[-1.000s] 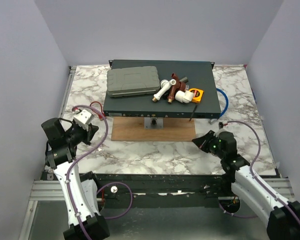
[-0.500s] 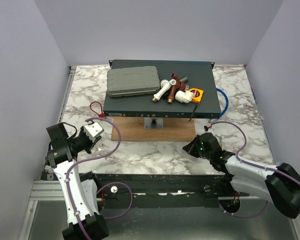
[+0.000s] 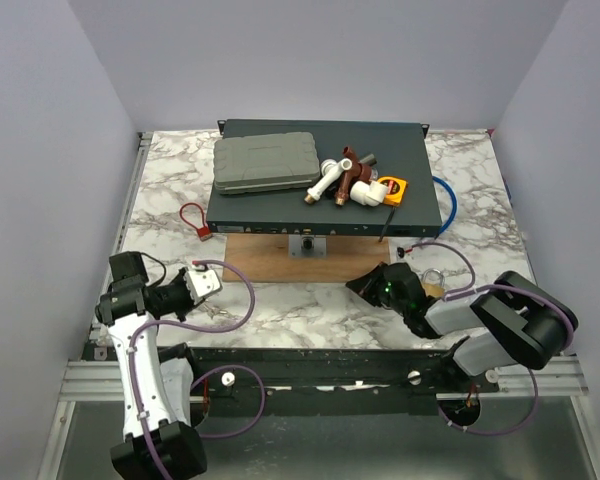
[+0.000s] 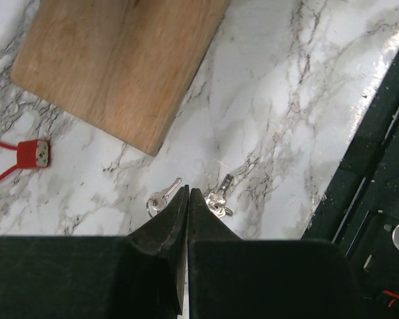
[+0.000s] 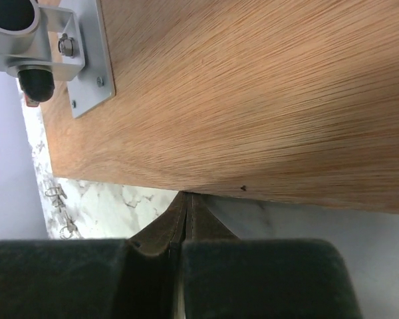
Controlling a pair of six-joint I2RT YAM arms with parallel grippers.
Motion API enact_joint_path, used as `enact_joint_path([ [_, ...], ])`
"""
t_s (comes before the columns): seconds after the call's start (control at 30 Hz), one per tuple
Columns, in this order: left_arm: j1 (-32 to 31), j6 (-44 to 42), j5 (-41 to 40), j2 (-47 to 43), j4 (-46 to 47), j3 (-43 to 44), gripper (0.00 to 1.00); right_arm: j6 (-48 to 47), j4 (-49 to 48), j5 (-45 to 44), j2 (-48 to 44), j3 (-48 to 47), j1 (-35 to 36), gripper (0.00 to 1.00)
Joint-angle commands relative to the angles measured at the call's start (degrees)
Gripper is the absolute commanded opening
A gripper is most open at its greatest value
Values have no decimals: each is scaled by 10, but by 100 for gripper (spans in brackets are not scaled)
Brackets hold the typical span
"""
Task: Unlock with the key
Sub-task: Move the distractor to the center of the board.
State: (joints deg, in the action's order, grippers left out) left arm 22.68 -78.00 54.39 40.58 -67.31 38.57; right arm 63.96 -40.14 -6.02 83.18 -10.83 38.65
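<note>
Left wrist view: left gripper [image 4: 188, 193] pinched shut on nothing, silver key [image 4: 163, 197] at nine o'clock, key bunch [image 4: 217, 201] at three. Right gripper [image 5: 186, 197] also closed and empty at the wooden board [image 5: 253, 86] edge, metal bracket at eleven o'clock.

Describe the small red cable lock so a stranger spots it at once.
On the white marble table, find the big dark flat rack box at the far side, with a wooden board before it. Just off the box's left front corner lies the small red cable lock: a red block with a thin red loop, the only red thing on bare marble.
</note>
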Motion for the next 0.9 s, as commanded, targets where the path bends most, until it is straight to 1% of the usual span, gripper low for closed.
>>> enact_joint_path([
  [0.0, -36, -107, -8, 14, -45, -3, 0, 16, 3, -95, 66, 4, 3, 1],
  [0.07, -73, -92, -30, 19, -28, -3, 0, 20, 3, -119, 77, -10, 14, 1],
  [0.13, -111, -53, -54, 24, -1, -6, 0, 22, 21, -147, 87, -37, 25, 1],
  [0.2, -143, -34, -68, 23, 14, -12, 1, 20, 26, -164, 103, -60, 31, 1],
  [0.3, -193, 27, -98, 2, 78, -39, 2, 38, 46, -193, 121, -86, 34, 1],
  [0.37, -224, 32, -127, -15, 114, -61, 3, 44, 51, -200, 130, -96, 33, 1],
  [0.43, -260, 41, -155, -31, 159, -81, 7, 44, 51, -195, 134, -101, 34, 1],
  [0.5, -287, 53, -182, -31, 202, -93, 9, 49, 50, -198, 134, -99, 34, 1],
  [0.7, -375, 59, -278, 51, 266, -91, 8, 60, 97, -224, 89, -87, 34, 1],
  [0.87, -436, 60, -365, 104, 325, -113, 4, 77, 142, -242, 51, -69, 36, 1],
])
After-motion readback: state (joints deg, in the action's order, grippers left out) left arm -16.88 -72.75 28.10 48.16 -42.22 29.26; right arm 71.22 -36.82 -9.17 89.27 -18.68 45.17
